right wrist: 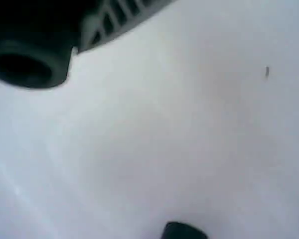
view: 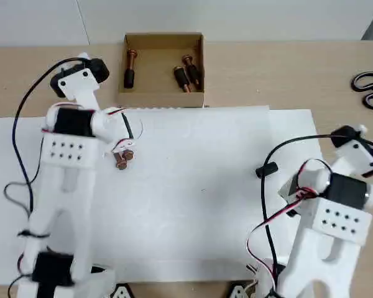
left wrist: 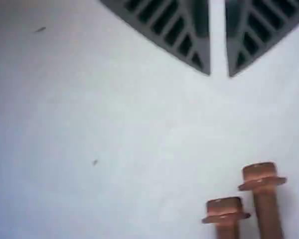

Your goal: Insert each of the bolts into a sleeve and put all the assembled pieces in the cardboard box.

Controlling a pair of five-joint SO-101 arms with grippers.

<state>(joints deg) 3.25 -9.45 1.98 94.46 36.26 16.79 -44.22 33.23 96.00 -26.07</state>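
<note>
Cardboard box sits at 12 o'clock on the table, open top. It holds three assembled pieces, each a copper bolt pushed into a black sleeve. One lies along the 9 o'clock wall and two lie side by side toward 3 o'clock. White paper covers the middle of the table. Left gripper is at 9 o'clock on the paper, with two loose bolts just beside its tip on the 6 o'clock side. They are copper coloured, with flanged heads. Right gripper is at 4 o'clock. A black sleeve lies apart from it toward 9 o'clock, short, tube shaped and matte. Scissors lie at 2 o'clock off the paper, well apart from everything.

Left wrist view: left gripper has dark ribbed fingers spread by a narrow gap, nothing between them, over bare paper. Both bolts lie side by side near the tips, not touching them. Hex heads over round flanges, smooth shanks cut off at the frame edge.

Right wrist view: right gripper pinches another sleeve at its tip. The sleeve's open hollow end faces the camera, held close above the paper. A dark shape at the frame edge is too cropped to identify.
</note>
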